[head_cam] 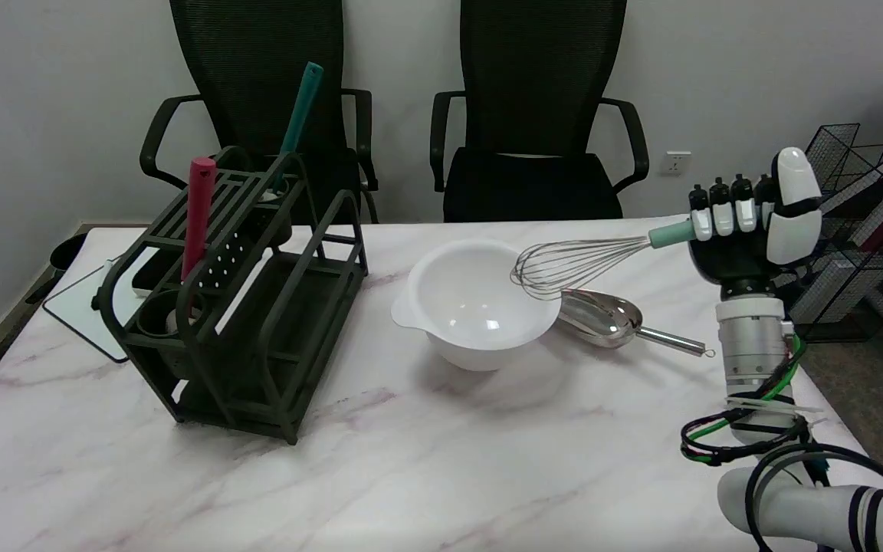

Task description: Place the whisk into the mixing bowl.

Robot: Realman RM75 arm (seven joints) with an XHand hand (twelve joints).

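My right hand is raised above the table's right side and grips the pale teal handle of a wire whisk. The whisk lies roughly level in the air, its wire head pointing left and reaching over the right rim of the white mixing bowl. The bowl stands on the marble table near the middle, with nothing inside it that I can see. Most of the handle is hidden inside my fingers.
A metal scoop lies just right of the bowl, under the whisk. A dark green utensil rack stands at the left, holding a red-handled tool and a teal-handled tool. Two black chairs stand behind the table; wire baskets sit at the far right.
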